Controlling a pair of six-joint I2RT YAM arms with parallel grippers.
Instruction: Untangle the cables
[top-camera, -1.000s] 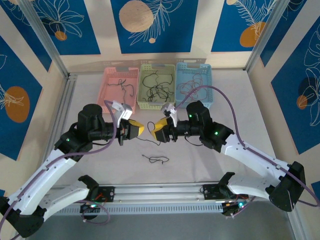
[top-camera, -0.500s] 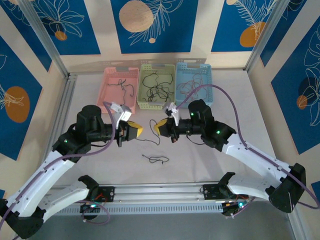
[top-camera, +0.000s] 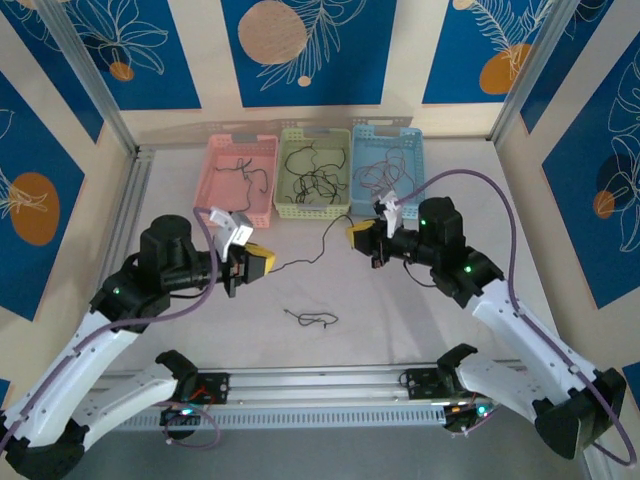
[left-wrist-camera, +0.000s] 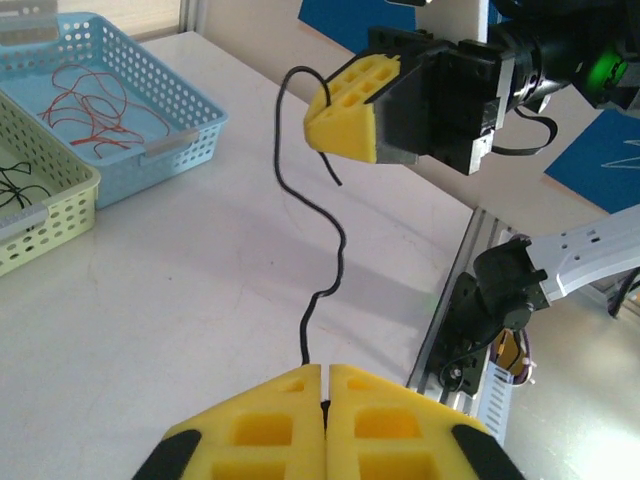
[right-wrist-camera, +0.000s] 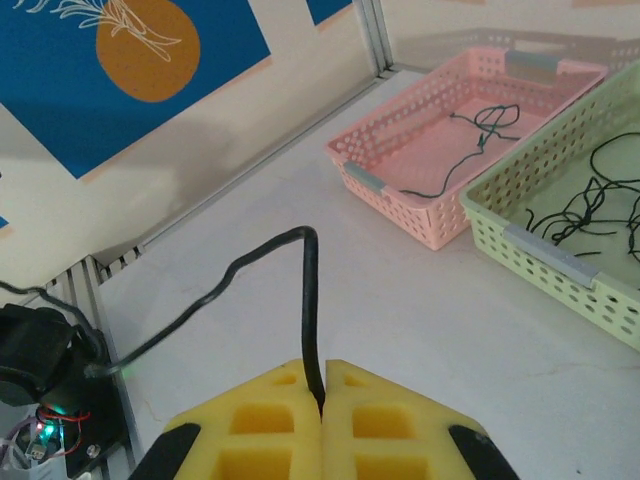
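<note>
One black cable (top-camera: 318, 247) hangs stretched between both grippers above the table. My left gripper (top-camera: 264, 262) is shut on its left end; the wire (left-wrist-camera: 337, 240) rises in waves from the closed yellow pads (left-wrist-camera: 285, 415). My right gripper (top-camera: 356, 238) is shut on the other end, where the cable (right-wrist-camera: 308, 300) arches up out of the closed pads (right-wrist-camera: 375, 420). From the left wrist, the right gripper (left-wrist-camera: 345, 115) appears straight ahead with a short cable tail hanging from it. A small dark tangle (top-camera: 311, 319) lies on the table in front of both grippers.
Three baskets stand in a row at the back: pink (top-camera: 240, 140) with a few black strands, green (top-camera: 313, 211) with several black cables, blue (top-camera: 388, 130) with thin red ones. The aluminium rail (top-camera: 320, 380) runs along the near edge.
The grippers have drawn apart: the right moved right and back, the left shifted slightly left. The black cable between them has gone from a slack loop to a long, nearly stretched strand.
</note>
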